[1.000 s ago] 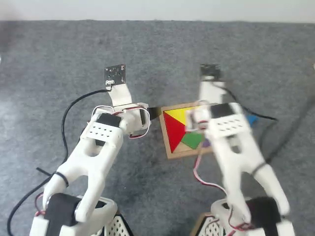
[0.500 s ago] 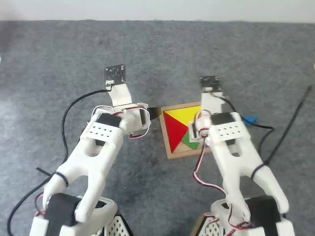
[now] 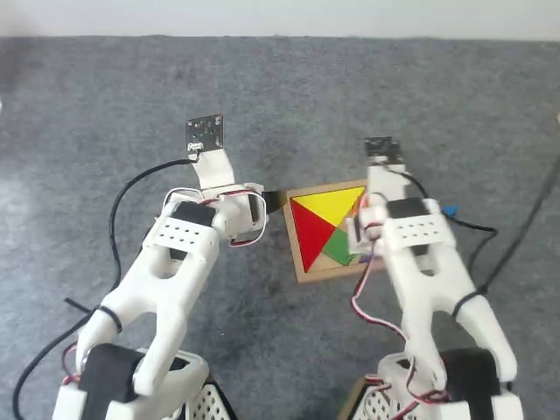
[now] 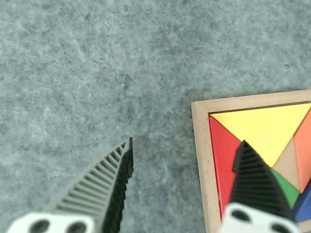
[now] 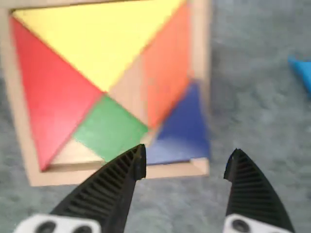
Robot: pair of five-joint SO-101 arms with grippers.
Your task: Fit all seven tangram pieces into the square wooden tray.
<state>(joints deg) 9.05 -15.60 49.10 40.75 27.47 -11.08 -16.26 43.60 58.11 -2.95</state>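
Tray [image 5: 175, 170] lies directly under the right gripper [image 5: 188, 151], whose jaws are spread and hold nothing. They hang above the tray's right rim.

Seated in the tray:
- yellow triangle [image 5: 102, 43]
- red triangle [image 5: 48, 102]
- green piece [image 5: 109, 128]
- orange piece [image 5: 165, 73]
- dark blue triangle [image 5: 180, 131]

Bare wood shows in two spots, one between yellow, green and orange, the other in the corner next to green.

Change over the last second: the right arm shifted sideways over the tray, first further across it, then back toward its right edge. The seated pieces look unmoved. The left arm did not move.

Judgement: nothing was placed in this interval, and the task is unfinished with two gaps open.

Left gripper [image 4: 186, 142] is also spread and empty, one finger above the tray's red corner and the other above the carpet beside it.

Light blue piece [image 5: 302, 73] lies on the carpet, outside the tray and well apart from its right rim. It is probably the next pick for the right arm. The seventh piece is not located.

Surface is grey low-pile carpet [image 3: 105, 105], with the arms' cables trailing across it. A pale wall strip [image 3: 280, 16] runs along the far edge.
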